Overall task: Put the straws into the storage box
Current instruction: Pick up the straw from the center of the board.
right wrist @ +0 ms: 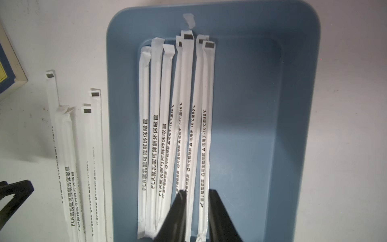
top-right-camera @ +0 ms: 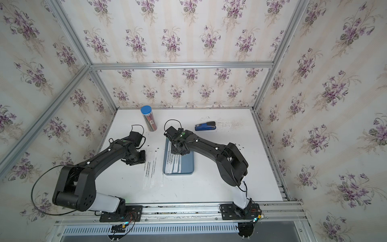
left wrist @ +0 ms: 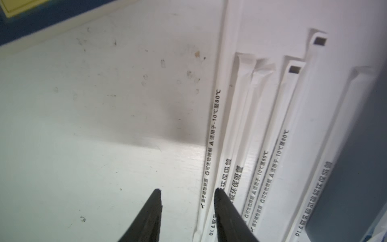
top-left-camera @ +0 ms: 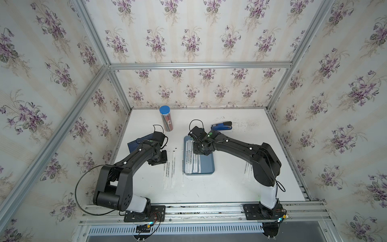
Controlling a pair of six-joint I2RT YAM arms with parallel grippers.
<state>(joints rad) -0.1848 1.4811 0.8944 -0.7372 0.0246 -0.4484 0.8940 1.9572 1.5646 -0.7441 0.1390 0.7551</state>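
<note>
We show the left tool (left wrist: pixel 187 190), jaws narrowly parted, astride one of the loose straws (left wrist: pixel 213 125) on the desk (left wrist: pixel 83 146); the right tool (right wrist: pixel 196 190), slightly parted, hovers over more straws lying beneath and ahead of it inside the storage box (right wrist: pixel 293 125).

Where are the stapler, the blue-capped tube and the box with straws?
stapler (top-left-camera: pixel 219 127): in a top view, on its blue body.
blue-capped tube (top-left-camera: pixel 164 109): in a top view, on its cap.
storage box (right wrist: pixel 272 104): right wrist view, on its bare floor.
</note>
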